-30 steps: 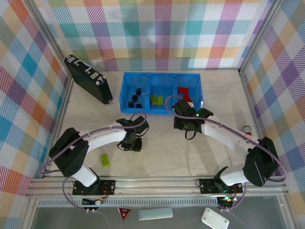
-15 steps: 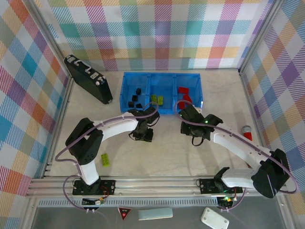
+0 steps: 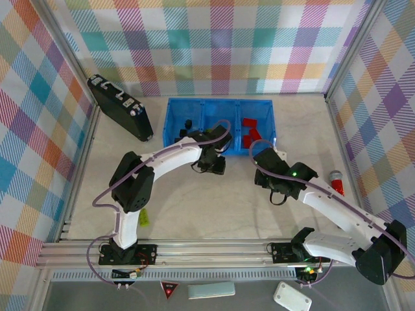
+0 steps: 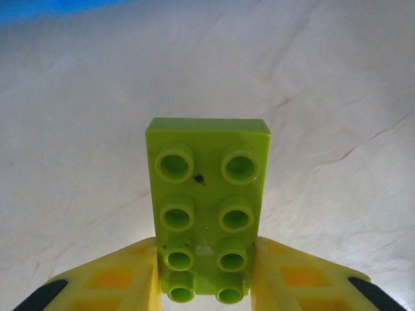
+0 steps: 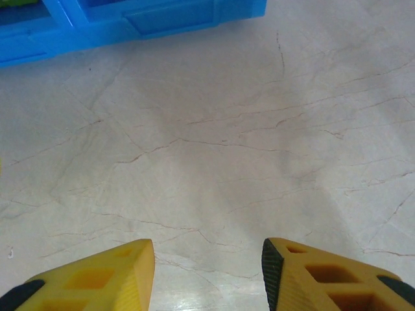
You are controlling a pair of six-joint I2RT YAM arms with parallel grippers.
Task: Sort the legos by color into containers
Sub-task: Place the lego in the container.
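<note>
A lime-green lego [image 4: 207,194] is pinched by its near end between my left gripper's [image 4: 204,262] yellow fingers, studs facing the camera, above bare table. From above, the left gripper [image 3: 214,166] sits just in front of the blue tray's [image 3: 220,150] middle container. Black legos [image 3: 187,128] lie in the left container and red legos [image 3: 249,126] in the right one. Another green lego [image 3: 143,219] lies on the table by the left arm's base. My right gripper [image 5: 207,259] is open over bare table, and from above it [image 3: 264,162] hangs in front of the tray's right end.
A black case [image 3: 120,107] leans at the far left beside the tray. A red cylinder [image 3: 336,182] stands near the right wall. The tray's front wall [image 5: 130,23] crosses the top of the right wrist view. Checked walls enclose the table.
My left arm has swung right and toward the tray, carrying the green lego. My right arm has pulled back from the tray, to the right and nearer.
</note>
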